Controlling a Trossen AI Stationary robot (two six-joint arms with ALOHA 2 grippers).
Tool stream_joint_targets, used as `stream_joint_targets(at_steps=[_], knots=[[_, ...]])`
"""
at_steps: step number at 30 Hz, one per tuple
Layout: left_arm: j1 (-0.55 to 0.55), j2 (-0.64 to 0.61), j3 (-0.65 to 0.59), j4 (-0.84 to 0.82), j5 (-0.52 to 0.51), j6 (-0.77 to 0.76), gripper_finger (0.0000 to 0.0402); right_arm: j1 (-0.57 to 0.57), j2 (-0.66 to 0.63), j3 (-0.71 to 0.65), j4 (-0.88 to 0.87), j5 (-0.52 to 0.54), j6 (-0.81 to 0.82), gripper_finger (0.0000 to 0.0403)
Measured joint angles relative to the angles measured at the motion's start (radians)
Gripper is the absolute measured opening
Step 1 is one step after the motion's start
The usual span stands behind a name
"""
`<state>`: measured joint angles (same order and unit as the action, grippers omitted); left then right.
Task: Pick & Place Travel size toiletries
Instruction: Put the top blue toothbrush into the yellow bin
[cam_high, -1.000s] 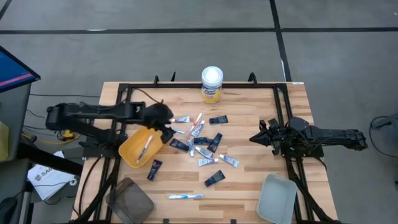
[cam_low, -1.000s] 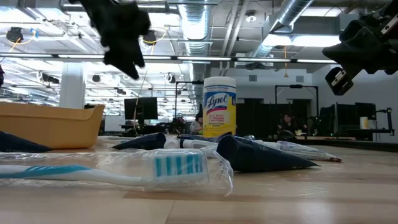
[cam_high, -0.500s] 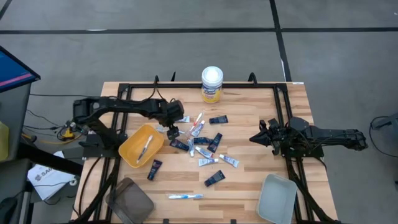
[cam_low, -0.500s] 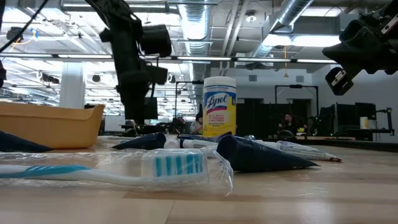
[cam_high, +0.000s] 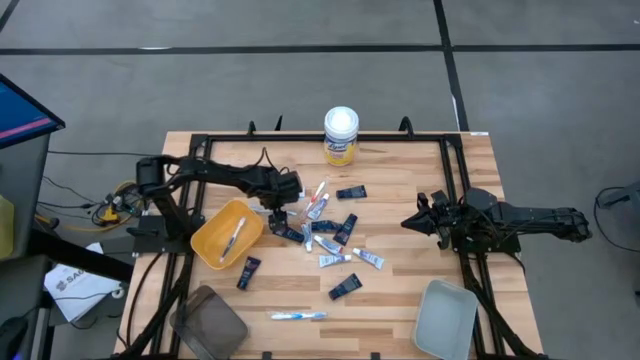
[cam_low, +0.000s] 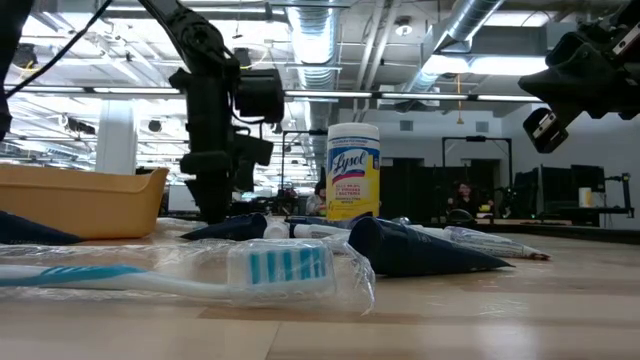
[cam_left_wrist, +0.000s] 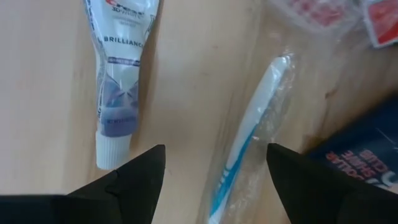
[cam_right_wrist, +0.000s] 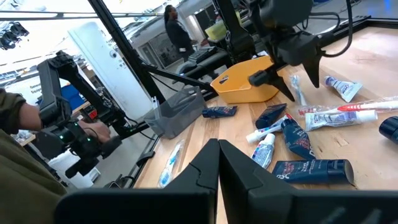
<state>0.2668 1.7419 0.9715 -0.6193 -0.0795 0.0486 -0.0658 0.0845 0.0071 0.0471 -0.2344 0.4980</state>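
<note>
Left end effector (cam_left_wrist: 214, 171) fingers apart, low over wrapped toothbrush (cam_left_wrist: 244, 146) on worktop (cam_high: 400, 190). Right end effector (cam_high: 412, 222) fingers together, right side.

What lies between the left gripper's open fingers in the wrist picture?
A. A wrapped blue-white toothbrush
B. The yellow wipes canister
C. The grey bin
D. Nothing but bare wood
A. In the left wrist view the left gripper stands open over a wrapped toothbrush, with a white toothpaste tube beside it.
</note>
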Motion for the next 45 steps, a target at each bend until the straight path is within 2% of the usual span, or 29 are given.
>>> stream_joint_targets(at_steps=[4, 7, 20, 29, 34, 40, 45], knots=[[0.0, 0.009, 0.0, 0.006, 0.001, 0.024, 0.0268, 0.0, 0.0, 0.0, 0.0, 0.0, 0.0, 0.0], [0.002, 0.009, 0.0, 0.008, 0.001, 0.027, 0.024, 0.0, 0.0, 0.0, 0.0, 0.0, 0.0, 0.0], [0.004, 0.009, 0.0, 0.076, 0.005, 0.015, 0.0016, 0.0, 0.0, 0.0, 0.0, 0.0, 0.0, 0.0], [0.004, -0.027, 0.082, 0.09, 0.005, 0.021, 0.0008, 0.0, 0.0, 0.0, 0.0, 0.0, 0.0, 0.0], [0.004, -0.11, 0.137, 0.086, -0.03, -0.005, 0.0008, 0.0, 0.0, 0.0, 0.0, 0.0, 0.0, 0.0], [0.004, -0.293, 0.145, 0.037, -0.071, -0.171, 0.0007, 0.0, 0.0, 0.0, 0.0, 0.0, 0.0, 0.0], [-0.008, -0.45, 0.145, -0.14, -0.071, -0.356, 0.0006, 0.0, 0.0, 0.0, 0.0, 0.0, 0.0, 0.0]])
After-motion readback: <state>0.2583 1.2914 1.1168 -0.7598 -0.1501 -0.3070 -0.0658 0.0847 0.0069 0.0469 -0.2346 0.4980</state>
